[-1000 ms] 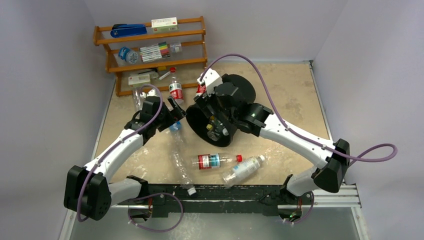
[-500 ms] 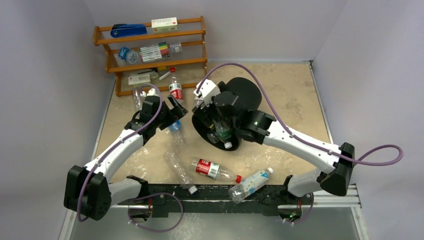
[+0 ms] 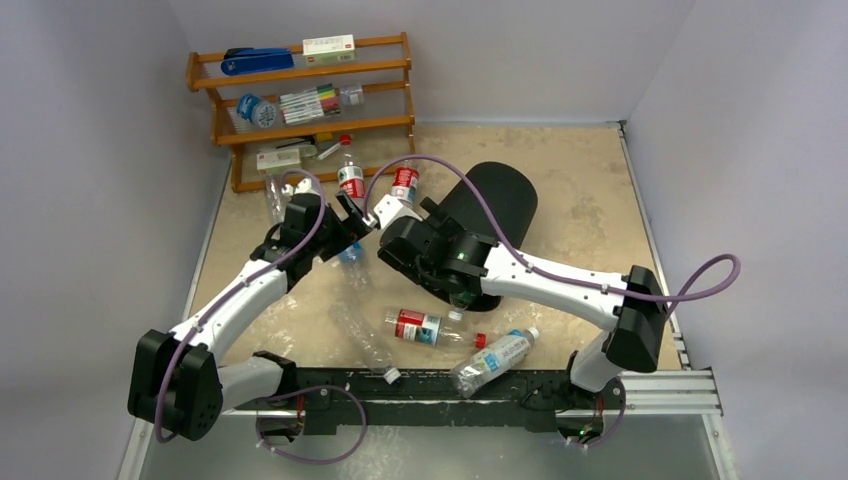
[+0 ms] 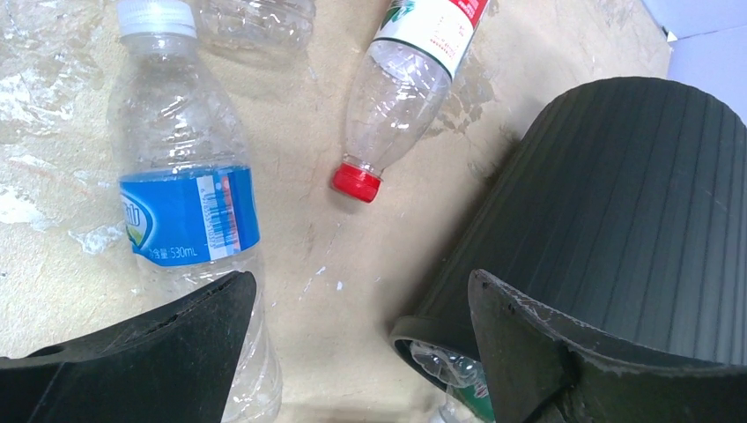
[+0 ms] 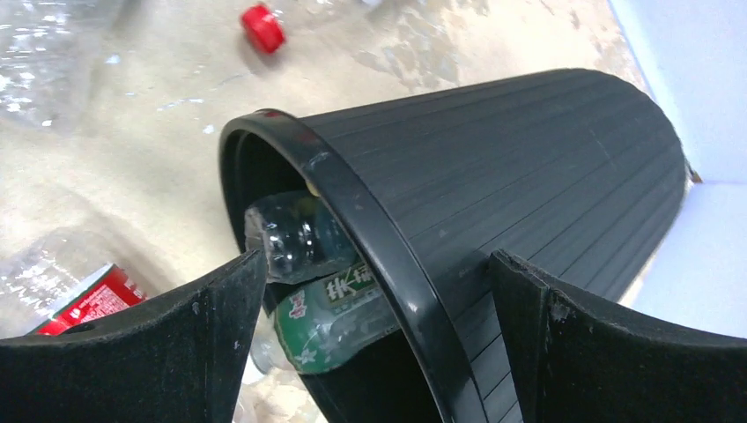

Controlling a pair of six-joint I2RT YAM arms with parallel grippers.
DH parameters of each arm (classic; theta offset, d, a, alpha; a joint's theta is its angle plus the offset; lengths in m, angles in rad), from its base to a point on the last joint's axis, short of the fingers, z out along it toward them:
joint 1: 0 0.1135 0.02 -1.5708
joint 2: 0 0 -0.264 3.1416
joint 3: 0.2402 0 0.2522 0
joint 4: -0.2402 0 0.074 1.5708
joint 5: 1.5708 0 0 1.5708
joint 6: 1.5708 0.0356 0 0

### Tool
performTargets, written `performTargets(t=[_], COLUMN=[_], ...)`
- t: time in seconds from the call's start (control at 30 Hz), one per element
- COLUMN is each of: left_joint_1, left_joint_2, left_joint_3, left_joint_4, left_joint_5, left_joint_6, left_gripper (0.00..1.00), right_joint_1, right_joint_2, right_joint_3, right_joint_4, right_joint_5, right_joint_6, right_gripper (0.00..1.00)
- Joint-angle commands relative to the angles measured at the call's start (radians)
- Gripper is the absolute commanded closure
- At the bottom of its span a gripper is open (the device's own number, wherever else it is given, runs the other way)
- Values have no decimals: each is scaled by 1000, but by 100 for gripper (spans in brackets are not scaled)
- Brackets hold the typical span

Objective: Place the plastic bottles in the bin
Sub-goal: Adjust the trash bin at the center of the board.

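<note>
The black bin (image 3: 495,198) lies on its side, mouth toward the near left. My right gripper (image 3: 438,268) is open, its jaws astride the bin's rim (image 5: 352,194) without closing on it. A green-labelled bottle (image 5: 326,317) and a clear one (image 5: 291,238) lie inside the mouth. My left gripper (image 3: 356,222) is open and empty, over a blue-labelled bottle (image 4: 189,211) to the left of the bin (image 4: 617,220). A red-capped bottle (image 4: 414,70) lies beyond. Near the front lie a red-labelled bottle (image 3: 420,325), a blue-labelled one (image 3: 495,355) and a crushed clear one (image 3: 360,335).
The wooden rack (image 3: 300,100) with a blue stapler, pens and boxes stands at the far left. Two red-labelled bottles (image 3: 351,180) (image 3: 403,185) lie between rack and bin. The black rail (image 3: 450,385) runs along the near edge. Walls close in left and right.
My right arm moved nearer and lower, at the bin's mouth. The bin stayed on its side. The two loose bottles at the front slid about. The left arm stayed still.
</note>
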Motion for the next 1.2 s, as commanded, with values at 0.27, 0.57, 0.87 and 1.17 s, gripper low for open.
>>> performTargets(t=[0.27,0.57,0.87,1.17], left_joint_1=[6,6,6,7], left_joint_2=[-45,-50,-51,-54], left_joint_3=[-15,-16,-6,9], left_joint_4=[32,33,24,-2], left_joint_5=[10,19,22,13], left_joint_6=[-5,-3,3,17], left_gripper=[9,9,9,9], right_joint_1=[-68,-196,-383,-677], right_joint_2=[59,-9,-3,32], right_joint_3=[119,210,380,547], right_joint_4=[-235,-125,-43,28], right_joint_5=[171,69,-92,-366], right_joint_6=[139,45,-37,-33], right_gripper=[16,46,76,85])
